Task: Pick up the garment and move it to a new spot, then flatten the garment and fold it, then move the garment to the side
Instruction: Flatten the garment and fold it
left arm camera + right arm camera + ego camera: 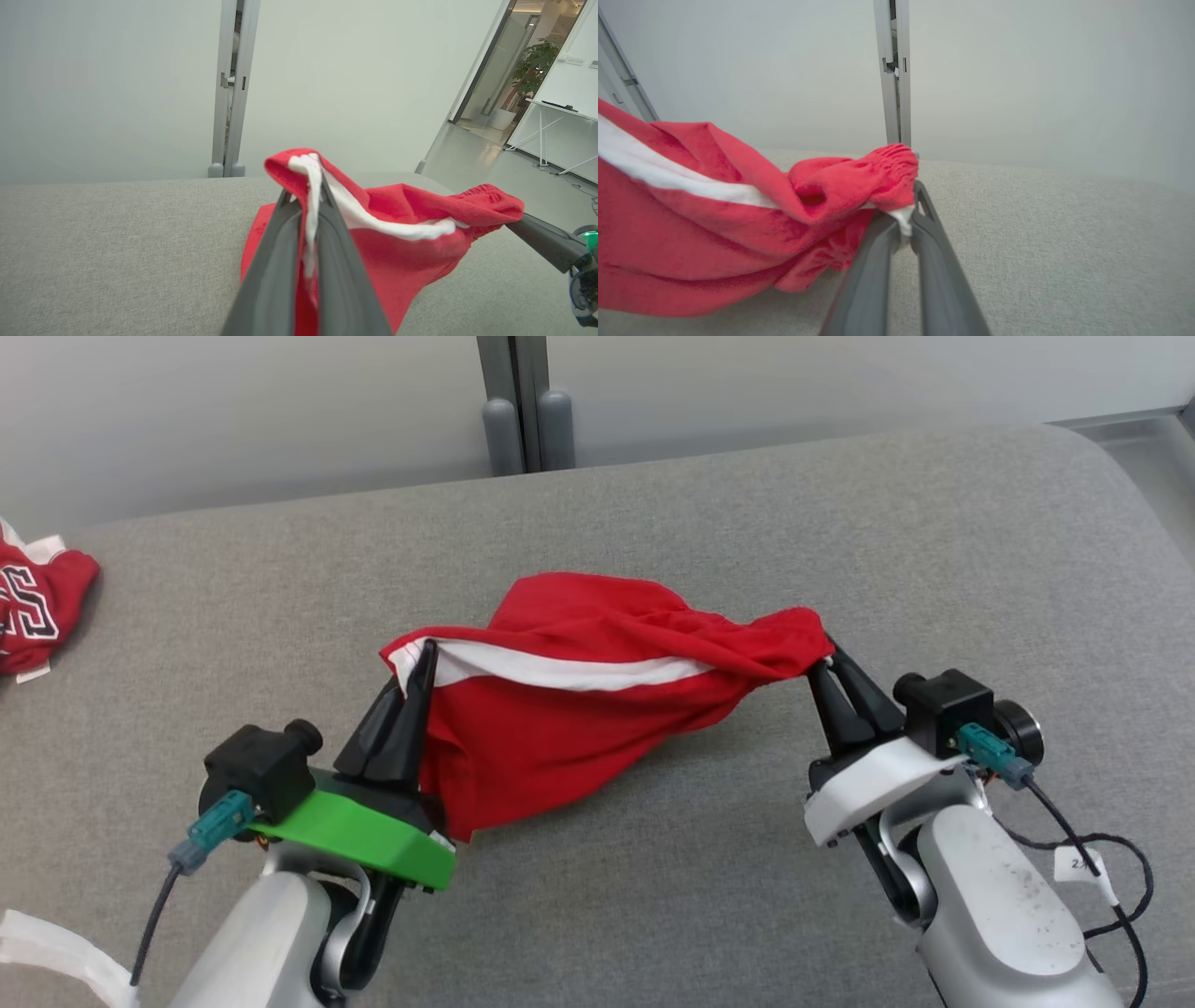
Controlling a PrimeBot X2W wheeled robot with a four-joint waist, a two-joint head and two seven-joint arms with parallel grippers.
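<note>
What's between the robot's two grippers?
A red cloth with a white stripe, stretched from the left gripper to the right gripper, each shut on one end. The head view shows it.

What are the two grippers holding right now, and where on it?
Both grip one red cloth with a white stripe: left gripper shut on its white-striped edge, right gripper shut on its gathered red edge.

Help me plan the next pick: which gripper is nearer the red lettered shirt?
Left. The left gripper is to the shirt's right, clamped on the striped red cloth; the right gripper holds that cloth's other end, farther away.
</note>
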